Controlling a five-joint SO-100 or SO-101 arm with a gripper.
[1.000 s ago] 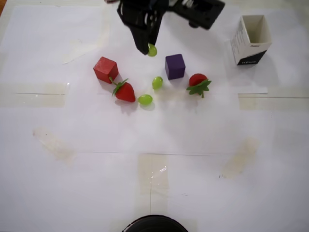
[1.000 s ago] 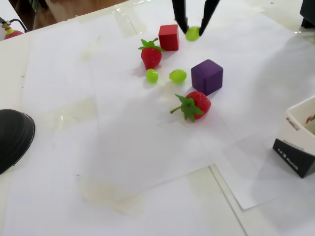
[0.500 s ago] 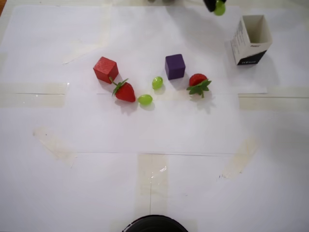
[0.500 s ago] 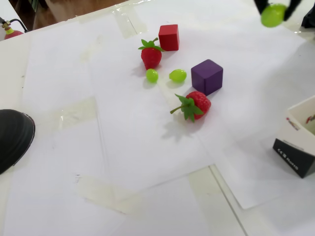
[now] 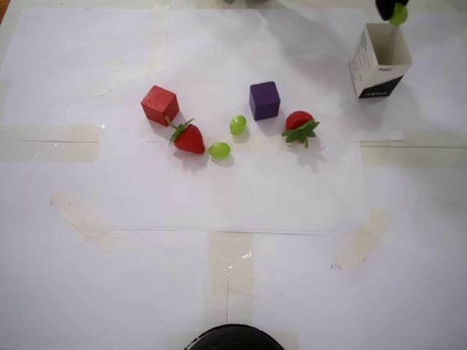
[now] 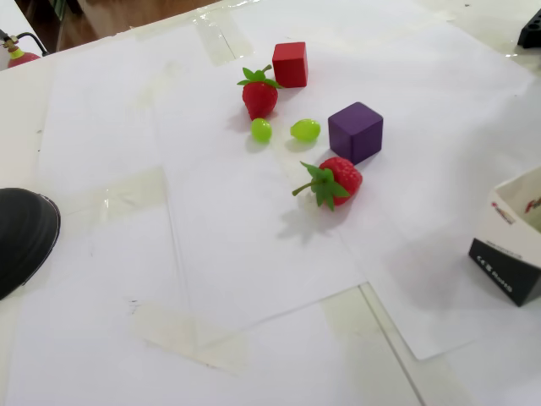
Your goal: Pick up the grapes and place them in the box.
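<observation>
Overhead view first: right at the top edge the dark gripper (image 5: 392, 9) pokes into frame with one green grape (image 5: 398, 14) at its tip, so it looks closed on that grape, poised just at the far rim of the box (image 5: 363, 60), whose square mouth gapes open and whose black band sits at the base. Down on the white paper covering the desk (image 5: 233, 284), two more grapes lie loose: one (image 5: 238, 125) just left of the purple cube (image 5: 264, 100), the other (image 5: 219, 150) just beside the strawberry (image 5: 188, 137) that sits below the red cube (image 5: 160, 105). A second strawberry (image 5: 300, 125) rests right of the purple cube, near it. A dark round object (image 5: 233, 338) peeks in at the bottom edge. Over to the fixed view: no gripper to be seen here, and the carried grape is out of frame too. The box (image 6: 510, 245) is cut off at the right edge, well apart from the cluster. The two loose grapes (image 6: 261, 129) (image 6: 305, 129) sit side by side between the far strawberry (image 6: 259, 95) and the purple cube (image 6: 356, 131), with the red cube (image 6: 290, 64) behind and the near strawberry (image 6: 336, 180) in front.
</observation>
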